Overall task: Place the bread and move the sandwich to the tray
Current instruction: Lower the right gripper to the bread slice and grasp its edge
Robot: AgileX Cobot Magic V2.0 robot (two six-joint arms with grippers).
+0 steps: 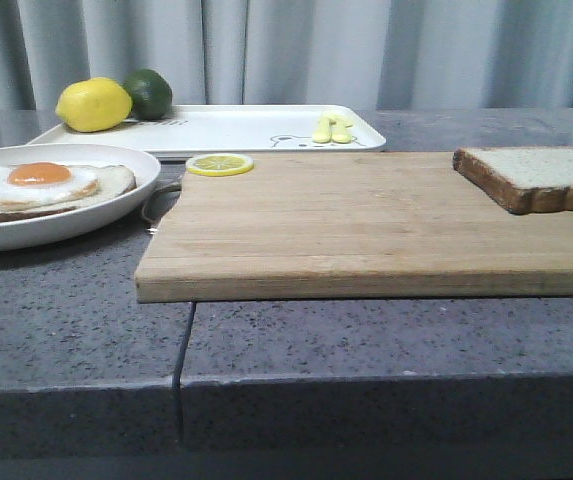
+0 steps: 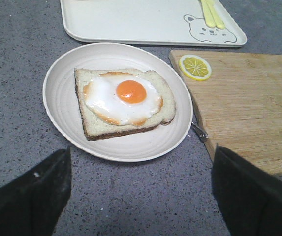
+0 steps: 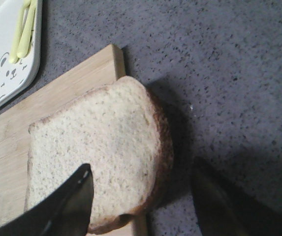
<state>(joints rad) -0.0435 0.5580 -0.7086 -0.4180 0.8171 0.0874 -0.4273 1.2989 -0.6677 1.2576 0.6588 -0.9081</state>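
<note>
Bread (image 3: 96,157) sits at the far right end of the cutting board (image 1: 366,225), one edge overhanging onto the grey surface (image 1: 366,340). Nothing is gripped yet, so I judge step 1 (bread pick-up) is in hand.

Right tool (image 3: 145,201): fingers spread, one finger over the slice, the other out past the crust over the surface; no contact that I can confirm. Next move, as I read it: lower, close on the crusted edge w/ light force (soft crumb, likely to crush or tear), lift, carry left to the sandwich (image 2: 123,101).

Left tool (image 2: 141,191): fingers spread wide, empty, hovering near the plate (image 2: 62,105). It looks staged for step 2, plate to tray.

Containers:
- Plate: one crusted slice topped w/ fried egg (image 2: 123,96), yolk up. No top slice yet. Plate rests on the surface, just left of the board.
- Tray (image 1: 236,130): behind plate and board. Holds a lemon (image 1: 94,104) and a lime (image 1: 148,93) at its left end, pale yellow utensils (image 1: 332,128) near the bear drawing (image 2: 209,30). Middle zone looks free for the plate.
- Board: bread plus a lemon slice (image 1: 220,164) at its back left corner.
</note>
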